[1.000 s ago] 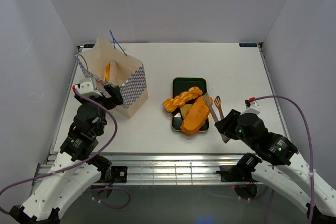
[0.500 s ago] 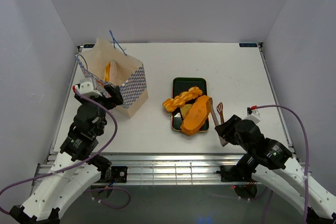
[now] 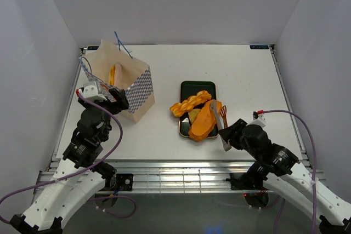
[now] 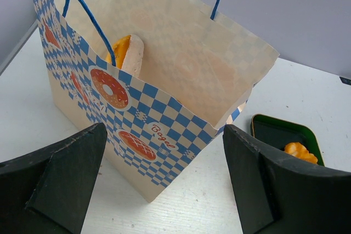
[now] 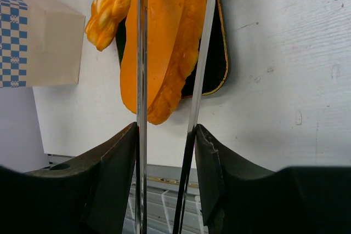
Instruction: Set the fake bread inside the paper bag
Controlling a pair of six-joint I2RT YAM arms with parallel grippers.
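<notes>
Loaf, long and orange, of the fake bread (image 5: 164, 53): lay on the black tray (image 5: 220, 64) straight ahead of the right gripper (image 5: 164, 154), lengthwise between the parted blades of the silver tongs (image 5: 141, 97) it clamped; paper bag (image 5: 33, 42) well off leftward.

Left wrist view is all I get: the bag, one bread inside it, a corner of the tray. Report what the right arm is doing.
Observer: The right tool is shut on a pair of silver tongs.
Operator: Say where the tongs point.
Observer: At the tray. In the right wrist view their blades run along either side of the long orange loaf.
Operator: List what else sits on that tray.
Observer: A braided twist lies across it beside the loaf, with a darker piece partly hidden between them.
</notes>
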